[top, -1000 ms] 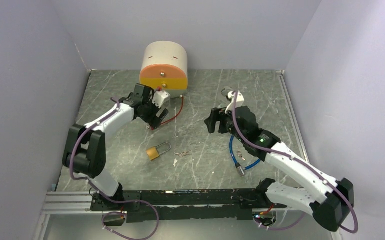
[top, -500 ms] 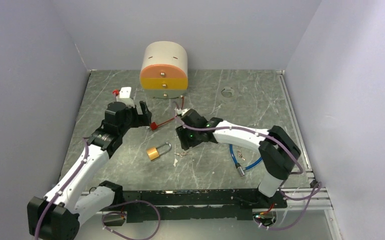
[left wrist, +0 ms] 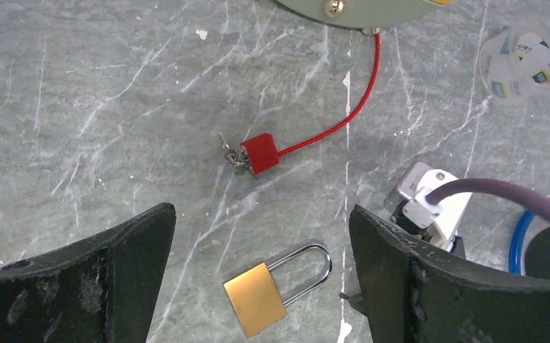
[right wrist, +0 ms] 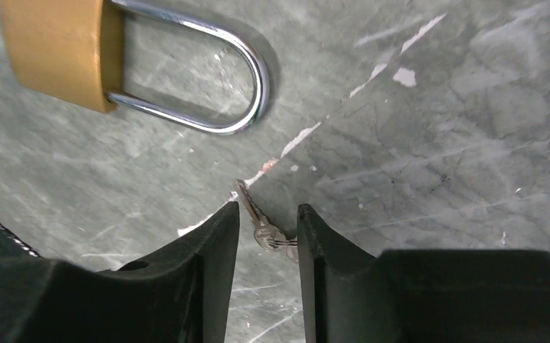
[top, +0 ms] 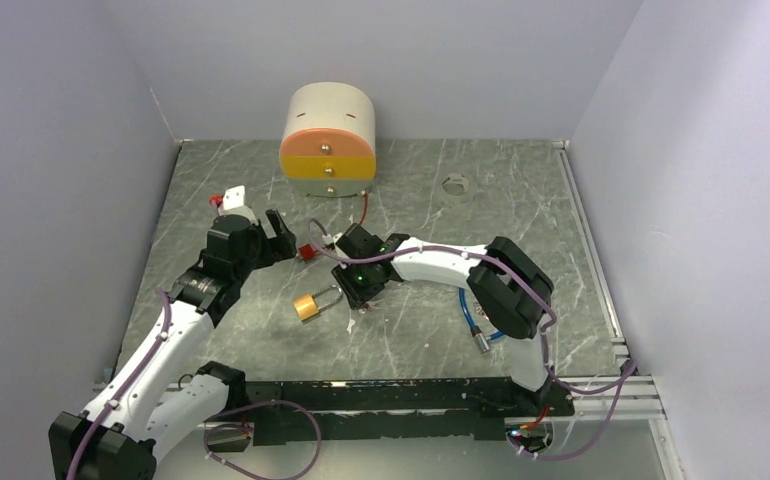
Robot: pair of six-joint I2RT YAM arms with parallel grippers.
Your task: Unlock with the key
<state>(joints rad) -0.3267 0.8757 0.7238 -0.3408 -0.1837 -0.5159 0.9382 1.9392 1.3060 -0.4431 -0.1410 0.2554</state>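
A brass padlock (top: 308, 304) with a steel shackle lies flat on the marble table, shackle closed; it also shows in the left wrist view (left wrist: 258, 299) and the right wrist view (right wrist: 58, 50). A small silver key (right wrist: 254, 214) on a ring lies just right of the shackle. My right gripper (top: 359, 290) is low over the key, its jaws (right wrist: 268, 211) narrowly apart and straddling the key without pinching it. My left gripper (top: 283, 235) is wide open and empty, hovering behind the padlock (left wrist: 261, 214).
A cream and orange drawer box (top: 327, 130) stands at the back. A red cable lock (left wrist: 261, 153) lies between it and the padlock. A blue cable (top: 476, 320) lies to the right, and a small clear ring (top: 454, 184) at the back right.
My right arm has swung left and down until its jaws straddle the key beside the padlock. My left gripper has pulled back from the drawer box and stayed wide open.
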